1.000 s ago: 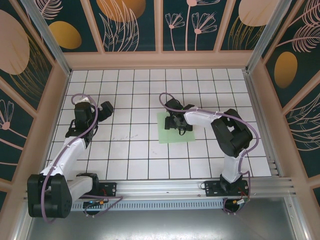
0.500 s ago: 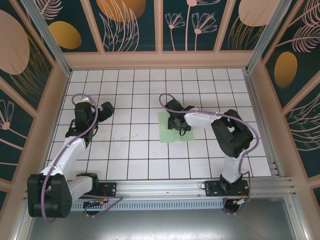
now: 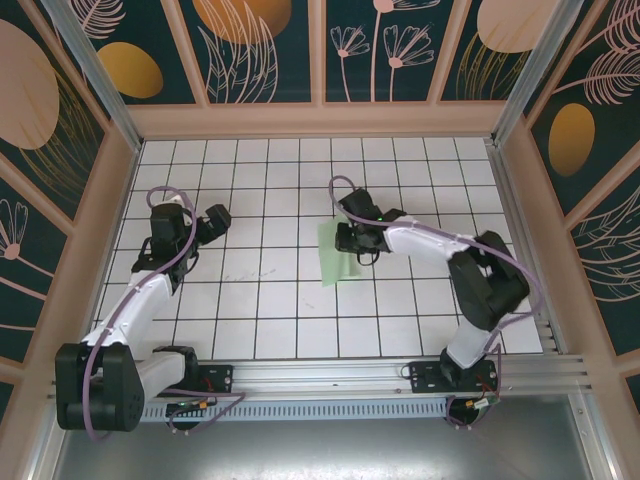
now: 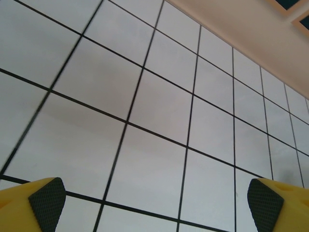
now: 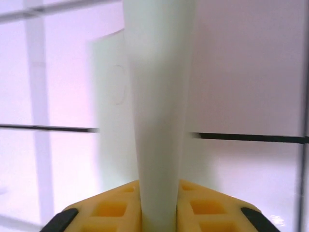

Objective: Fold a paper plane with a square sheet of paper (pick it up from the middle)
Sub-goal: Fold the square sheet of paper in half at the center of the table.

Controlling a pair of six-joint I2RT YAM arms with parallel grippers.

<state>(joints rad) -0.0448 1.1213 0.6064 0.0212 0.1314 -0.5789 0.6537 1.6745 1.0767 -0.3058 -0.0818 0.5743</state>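
1. Right arm. I read the right gripper (image 3: 353, 244) as closed on the thin pale mint-green square sheet of paper (image 3: 331, 264), near the centre of the white grid-tiled table (image 3: 260, 300). In the right wrist view the jaws stand narrow. A raised ridge of the paper is pinched between the yellow fingers (image 5: 207, 212) and runs away from the camera. The grip sits at the middle of the sheet, as the task requires. A thin sheet lying flat offers no edge to a two-finger grip, so pinching the centre buckles it into a ridge that the fingers can hold.

2. Sheet. From above, the sheet looks narrower than a flat square, its sides gathered towards the gripper. I cannot tell whether any part of it is clear of the table.

3. Left arm. The left gripper (image 3: 213, 218) hangs over bare tiles, well apart from the sheet. Its jaws are wide, with the black pads (image 4: 47, 195) at opposite corners of the left wrist view and nothing between them. I judge it parked to give the right arm room, ready to take a free edge.

4. Status. The pick-up step is in hand and no fold is made yet. Risk: the pinched ridge is thin and may slip, or crease off-centre, when lifted.
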